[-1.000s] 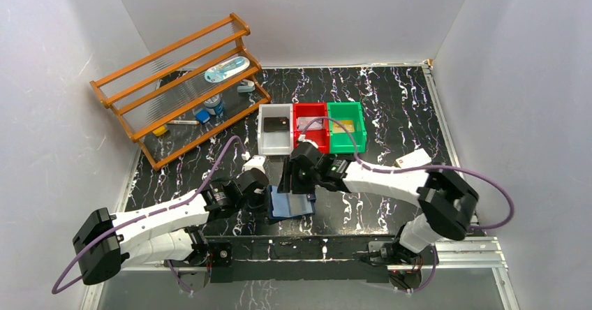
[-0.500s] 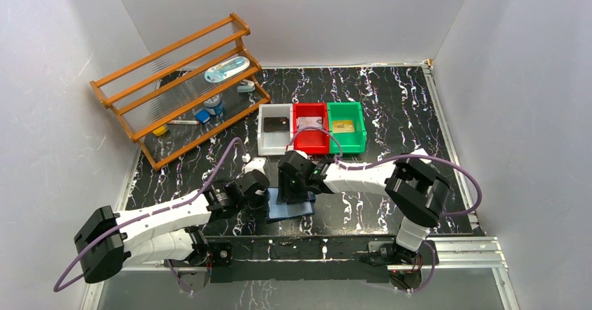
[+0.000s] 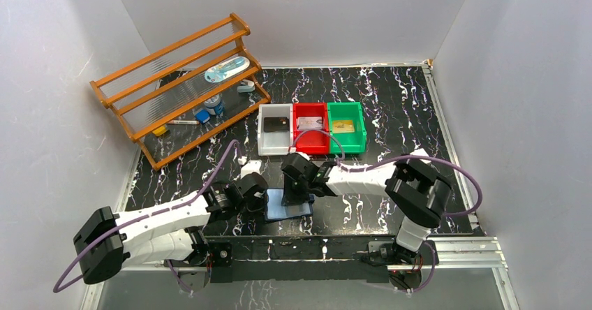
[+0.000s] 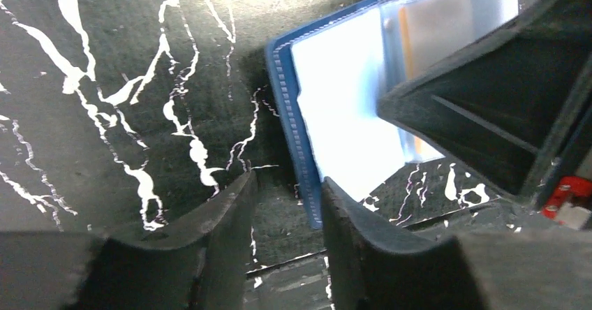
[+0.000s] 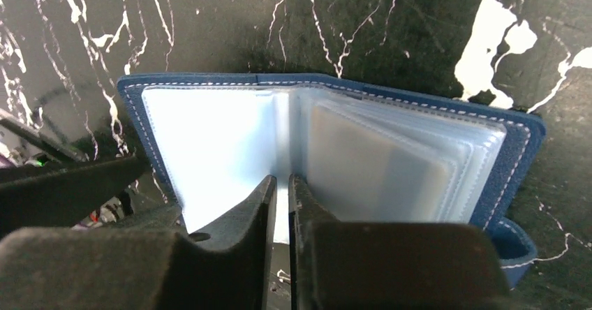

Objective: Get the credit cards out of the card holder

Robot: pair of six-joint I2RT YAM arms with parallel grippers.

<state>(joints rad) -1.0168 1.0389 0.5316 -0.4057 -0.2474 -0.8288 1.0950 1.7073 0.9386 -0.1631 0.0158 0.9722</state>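
Note:
The card holder [image 3: 290,209] lies open on the black table, navy outside and light blue inside [image 5: 209,142]. A greyish card [image 5: 377,167] shows through its clear pockets on the right half. My right gripper [image 5: 280,179] stands over the holder's middle fold with its jaws almost together, a thin slit between them and nothing seen in it. My left gripper [image 4: 287,181] is open at the holder's left edge [image 4: 297,149], which lies against the right finger. Three credit cards lie in the bins: black [image 3: 277,123], silvery [image 3: 311,122], gold [image 3: 342,126].
White [image 3: 274,148], red [image 3: 311,146] and green [image 3: 347,148] bins stand in a row just beyond the holder. A wooden rack [image 3: 181,86] with small items fills the back left. Walls close in both sides. The right arm's elbow [image 3: 419,188] rises at the right.
My right gripper has come down onto the holder's fold and its jaws have narrowed. My left jaws have opened off the holder's edge. The holder lies flatter.

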